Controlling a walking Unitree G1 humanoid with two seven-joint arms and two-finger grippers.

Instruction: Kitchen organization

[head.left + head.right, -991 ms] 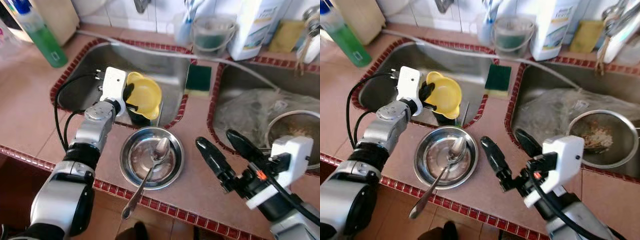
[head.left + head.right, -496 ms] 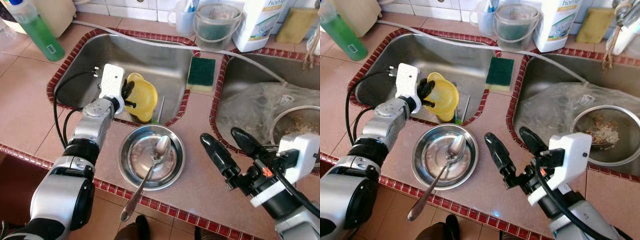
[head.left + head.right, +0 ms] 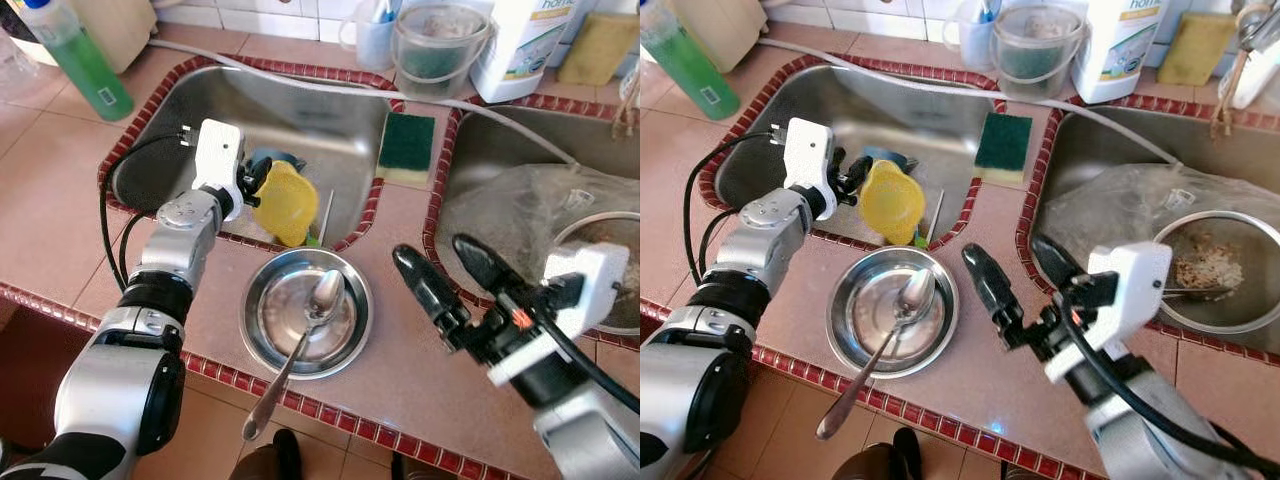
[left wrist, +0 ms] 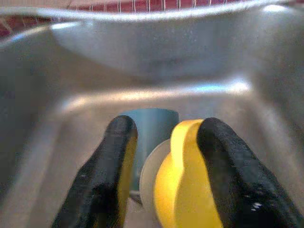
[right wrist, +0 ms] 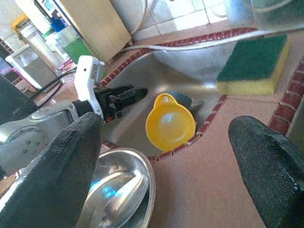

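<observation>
A yellow cup [image 3: 285,203] lies tilted on its side in the left sink [image 3: 300,110]. My left gripper [image 3: 255,190] is open beside it, holding nothing. A blue-grey cup [image 4: 152,126] lies just behind it on the sink floor. On the counter in front stands a steel bowl [image 3: 255,335] with a long spoon [image 3: 300,340] resting in it, its handle over the counter edge. My right gripper [image 3: 435,252] hovers open above the counter, right of the bowl, holding nothing.
A green sponge [image 3: 407,148] lies on the divider between the sinks. The right sink holds a plastic bag [image 3: 510,215] and a metal strainer [image 3: 1215,270]. A green soap bottle [image 3: 80,65], a clear bucket [image 3: 435,45] and a white bottle [image 3: 520,40] line the back. A hose [image 3: 300,85] crosses the sinks.
The left gripper has turned the yellow cup from mouth-up onto its side and shifted it slightly in the sink, uncovering the blue-grey cup. The right gripper stays open over the counter.
</observation>
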